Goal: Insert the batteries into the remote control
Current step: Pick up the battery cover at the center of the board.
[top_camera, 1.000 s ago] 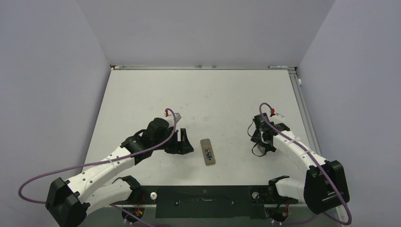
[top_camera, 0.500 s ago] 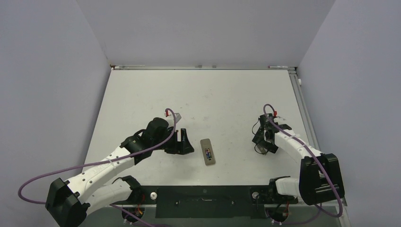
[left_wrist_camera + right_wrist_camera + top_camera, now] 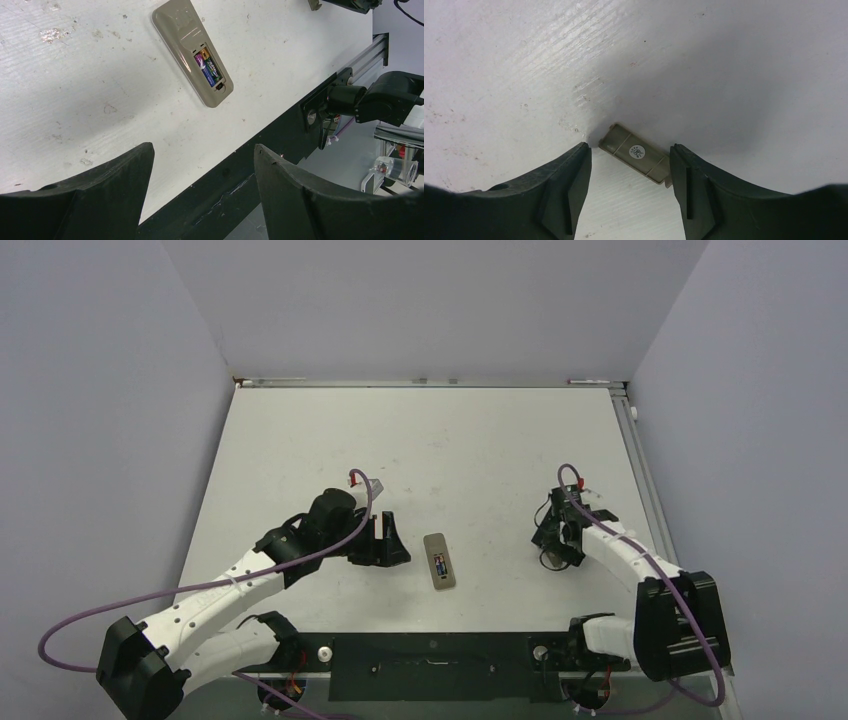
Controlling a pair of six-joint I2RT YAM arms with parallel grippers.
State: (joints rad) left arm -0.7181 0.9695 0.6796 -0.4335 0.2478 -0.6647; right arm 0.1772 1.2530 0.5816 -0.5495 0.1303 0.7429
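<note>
Beige cover piece [image 3: 636, 154] lies between my right claw's [image 3: 629, 148] wide-apart fingers, its long side slanting from one finger toward the other. My left claw [image 3: 203, 147], apart too, sits by the remote control [image 3: 192, 52].

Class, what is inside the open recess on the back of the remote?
The remote control lies back up, and the batteries fill its recess. The recess floor beneath them is covered.

Both arms stand on the black base plate [image 3: 430, 652]: white shells, black joints. A purple cable [image 3: 100, 606] trails along the left arm [image 3: 215, 590], and another along the right arm [image 3: 622, 553] (each tipped red farthest from the plate). The fingers [image 3: 95, 200] are matte black wedges.
</note>
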